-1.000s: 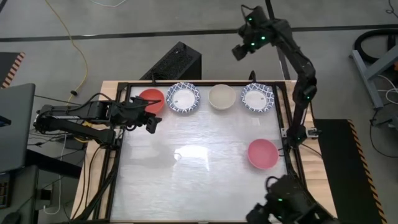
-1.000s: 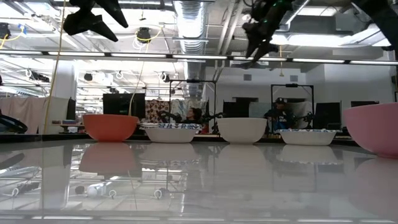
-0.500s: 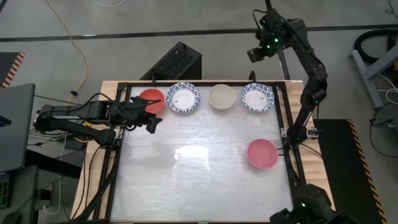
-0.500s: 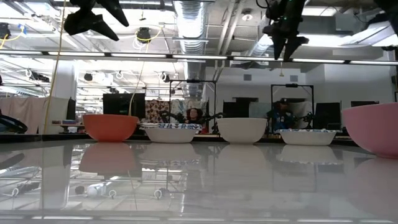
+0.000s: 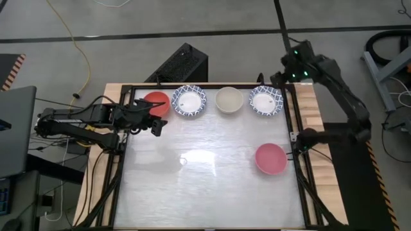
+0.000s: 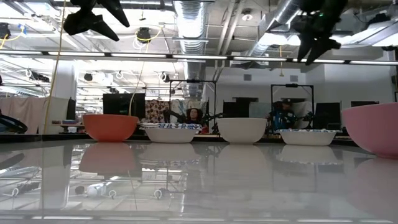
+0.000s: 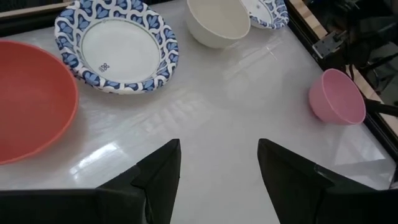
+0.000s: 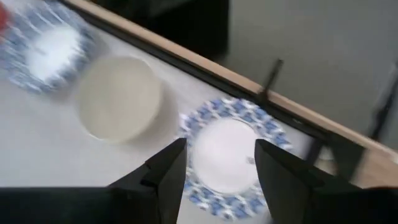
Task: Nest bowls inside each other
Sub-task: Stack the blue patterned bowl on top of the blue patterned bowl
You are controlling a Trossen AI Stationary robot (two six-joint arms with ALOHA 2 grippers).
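Five bowls rest on their bases on the white table. Along the far edge stand a red bowl (image 5: 156, 103), a blue-patterned bowl (image 5: 189, 101), a cream bowl (image 5: 229, 100) and a second blue-patterned bowl (image 5: 266, 101). A pink bowl (image 5: 271, 158) sits near the right edge. My left gripper (image 5: 157, 126) hovers open just on the near side of the red bowl (image 7: 31, 99), with nothing between its fingers. My right gripper (image 5: 279, 79) hangs open in the air above the far right corner, over the right blue-patterned bowl (image 8: 230, 149).
A black metal frame (image 5: 293, 135) borders the table. A black box (image 5: 183, 64) lies beyond the far edge, and a laptop (image 5: 16, 128) sits off to the left. The middle and near part of the tabletop (image 5: 205, 173) is bare. In the low view, people show in the room behind.
My right gripper has swung from beyond the far edge toward the table's right and near side, sinking a little, and now hangs over the far right corner by the right blue-patterned bowl. The bowls have kept still.
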